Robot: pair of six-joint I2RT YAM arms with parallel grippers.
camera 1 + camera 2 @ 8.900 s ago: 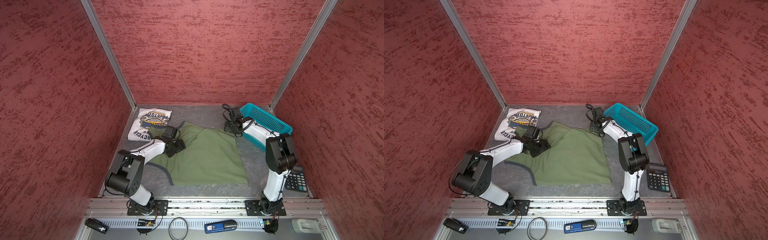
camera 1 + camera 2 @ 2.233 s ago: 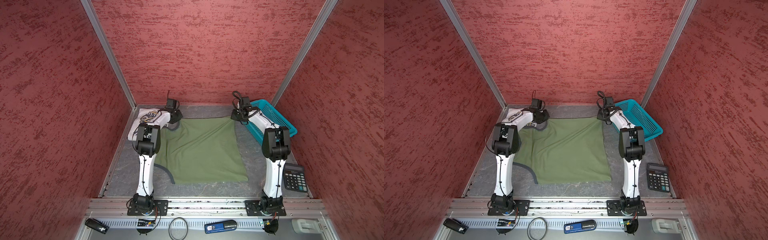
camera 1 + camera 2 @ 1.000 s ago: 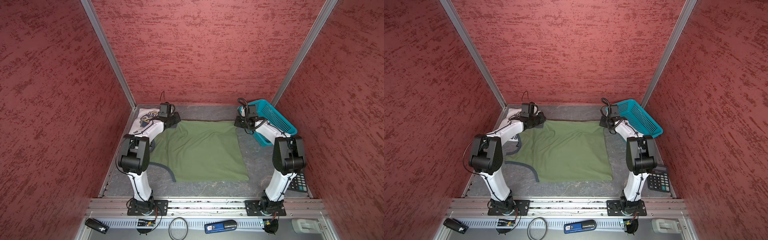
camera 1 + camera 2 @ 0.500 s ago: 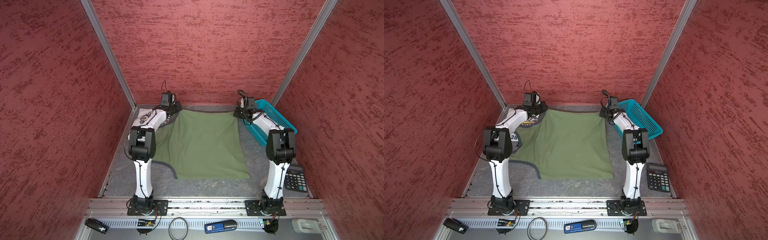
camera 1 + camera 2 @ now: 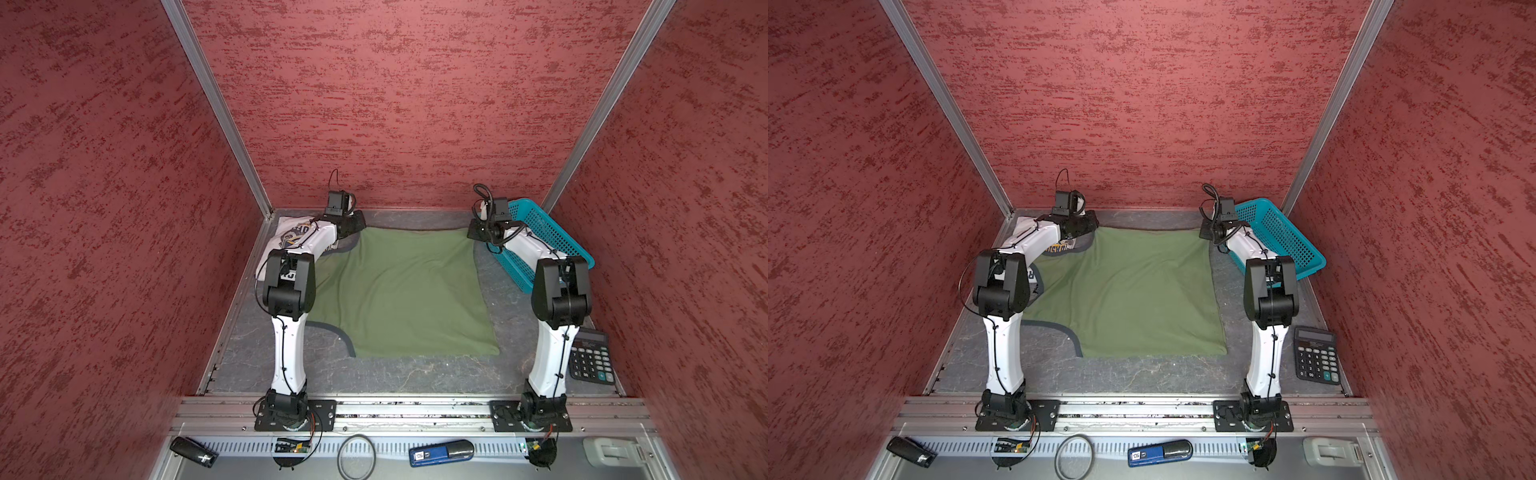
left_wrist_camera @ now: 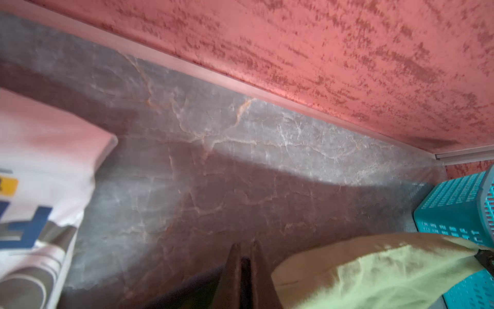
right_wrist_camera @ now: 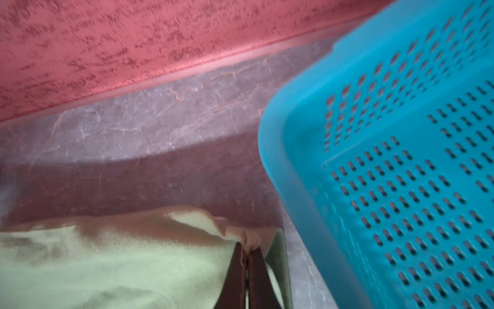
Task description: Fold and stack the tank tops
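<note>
Spreading olive tank top along counter's far edge, pinched by right end effector and, seemingly, by pressed-together left end effector. Next: release, fold.

We see a teal mesh basket at the far right of the gray tabletop, a dark calculator near right, and red walls around.

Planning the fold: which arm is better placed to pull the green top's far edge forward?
Neither, likely: the right claw visibly pinches the green top; the left claw is shut on the cloth too.
</note>
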